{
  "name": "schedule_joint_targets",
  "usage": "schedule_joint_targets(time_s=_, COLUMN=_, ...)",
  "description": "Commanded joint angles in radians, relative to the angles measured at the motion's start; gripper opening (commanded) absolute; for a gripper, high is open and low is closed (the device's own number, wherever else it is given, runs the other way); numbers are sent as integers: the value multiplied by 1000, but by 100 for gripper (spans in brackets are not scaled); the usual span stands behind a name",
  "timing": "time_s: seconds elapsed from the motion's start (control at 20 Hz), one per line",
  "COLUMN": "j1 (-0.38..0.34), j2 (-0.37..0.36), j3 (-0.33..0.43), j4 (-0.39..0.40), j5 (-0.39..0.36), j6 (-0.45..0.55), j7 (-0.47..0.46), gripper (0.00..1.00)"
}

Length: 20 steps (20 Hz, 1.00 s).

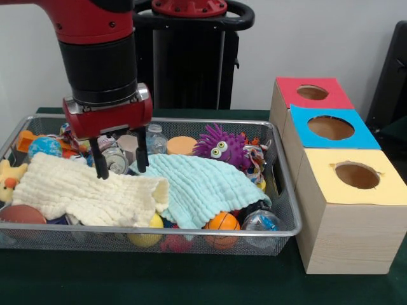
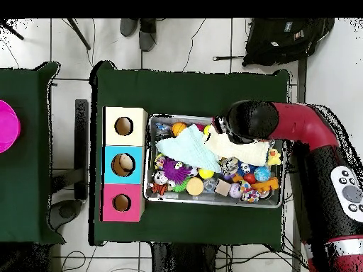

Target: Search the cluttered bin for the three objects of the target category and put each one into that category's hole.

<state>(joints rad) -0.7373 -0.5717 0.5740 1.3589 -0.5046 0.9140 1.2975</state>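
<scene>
The silver wire-mesh bin (image 1: 191, 234) is full of toys and also shows in the overhead view (image 2: 213, 200). A cream cloth (image 1: 89, 190) and a pale blue cloth (image 1: 203, 184) cover much of its contents. My gripper (image 1: 122, 170) is open, its black fingers (image 1: 100, 162) hanging just above the cream cloth's far edge, either side of a silver can (image 1: 116, 160). The yellow chick (image 1: 7, 178) lies at the bin's left end, clear of the gripper. I cannot pick out the striped plush. The red-topped box's hole (image 1: 312, 93) is empty.
The blue-topped hole (image 1: 331, 128) and the yellow-topped hole (image 1: 357, 175) lie nearer the camera in the same row of boxes. A purple spiky googly-eyed ball (image 1: 222, 146) sits at the bin's far side. An orange ball (image 1: 222, 222) lies by the near rim.
</scene>
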Motion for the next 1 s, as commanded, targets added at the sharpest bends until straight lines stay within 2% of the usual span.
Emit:
schedule_joint_targets(time_s=0.05, j1=-10, j2=3, j3=-21, j4=127, j5=-14, j6=-65, j7=5, gripper=100)
schedule_joint_targets(time_s=1.0, j1=-18, j2=63, j3=-15, j4=92, j5=-43, j6=-119, j7=-30, gripper=100)
